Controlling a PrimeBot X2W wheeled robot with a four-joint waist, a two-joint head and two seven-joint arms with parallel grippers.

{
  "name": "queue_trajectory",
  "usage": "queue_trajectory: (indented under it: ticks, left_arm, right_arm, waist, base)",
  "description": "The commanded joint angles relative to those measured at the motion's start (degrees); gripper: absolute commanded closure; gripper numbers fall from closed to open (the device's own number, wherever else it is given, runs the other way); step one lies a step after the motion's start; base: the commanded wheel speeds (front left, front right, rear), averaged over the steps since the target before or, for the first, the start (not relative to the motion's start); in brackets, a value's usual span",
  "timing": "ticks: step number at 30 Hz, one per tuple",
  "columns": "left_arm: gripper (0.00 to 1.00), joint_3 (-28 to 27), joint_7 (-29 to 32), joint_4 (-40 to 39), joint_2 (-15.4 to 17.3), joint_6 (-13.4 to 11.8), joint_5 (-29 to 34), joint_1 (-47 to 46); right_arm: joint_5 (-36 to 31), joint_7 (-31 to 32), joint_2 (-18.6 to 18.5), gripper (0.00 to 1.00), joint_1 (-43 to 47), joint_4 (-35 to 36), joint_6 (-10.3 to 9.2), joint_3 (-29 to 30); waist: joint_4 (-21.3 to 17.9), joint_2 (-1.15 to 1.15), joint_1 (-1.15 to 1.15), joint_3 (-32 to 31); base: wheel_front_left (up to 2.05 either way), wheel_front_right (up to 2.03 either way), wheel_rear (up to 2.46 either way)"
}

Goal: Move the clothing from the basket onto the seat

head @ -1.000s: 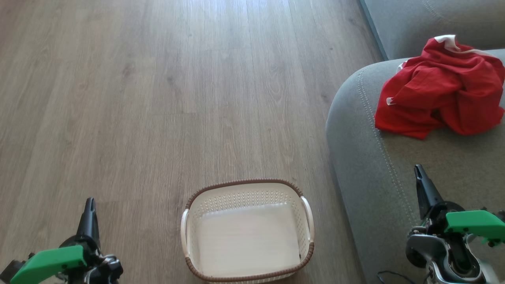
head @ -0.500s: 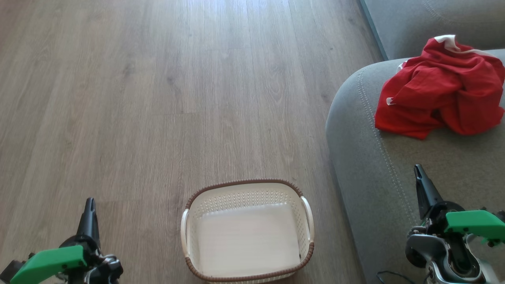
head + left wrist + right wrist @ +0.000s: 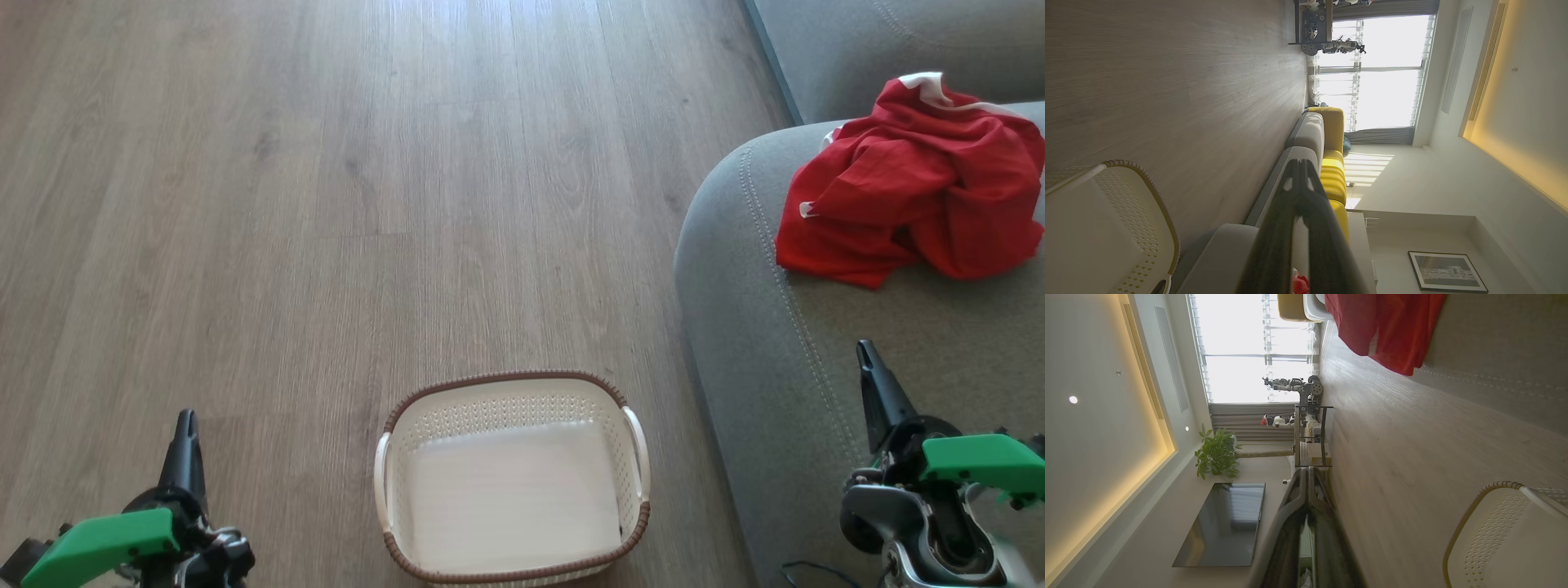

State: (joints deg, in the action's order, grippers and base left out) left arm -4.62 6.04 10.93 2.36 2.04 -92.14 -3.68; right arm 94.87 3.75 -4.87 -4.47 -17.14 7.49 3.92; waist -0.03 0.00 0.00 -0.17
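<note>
The red clothing (image 3: 914, 184) with white trim lies crumpled on the grey seat (image 3: 784, 367) at the right, also seen in the right wrist view as the clothing (image 3: 1384, 326) at the top. The cream basket (image 3: 513, 478) with its brown rim stands on the floor in the lower middle, with nothing inside it. My left gripper (image 3: 187, 418) is at the lower left, left of the basket, its fingers together and holding nothing. My right gripper (image 3: 862, 349) rises over the seat at the lower right, shut and holding nothing, well short of the clothing. The basket (image 3: 1106, 228) and basket (image 3: 1506, 535) also show in both wrist views.
Wood-look floor (image 3: 326, 204) stretches ahead and to the left. In the wrist views, a yellow sofa section (image 3: 1333, 163), a window, a dark shelf (image 3: 1310, 433) with robot models, a potted plant (image 3: 1216, 453) and a wall television (image 3: 1224, 526) stand farther off.
</note>
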Motion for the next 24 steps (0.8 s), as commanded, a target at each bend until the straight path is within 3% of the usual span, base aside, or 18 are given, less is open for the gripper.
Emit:
queue_trajectory:
  ticks: [1,24]
  left_arm:
    - [1.00,-2.00,0.36,-2.10,0.55,0.49,-0.02,-2.17]
    - [1.00,-2.00,0.36,-2.11,0.54,0.49,-0.02,-2.17]
  right_arm:
    - [0.69,-0.27,-1.04,1.00,-2.84,2.34,0.00,-1.21]
    - [1.89,-1.35,-2.06,1.00,-2.76,2.51,0.00,-2.58]
  waist:
    - [0.00,0.00,0.00,0.00]
    - [0.00,0.00,0.00,0.01]
  base:
    - [0.00,0.00,0.00]
    - [0.00,0.00,0.00]
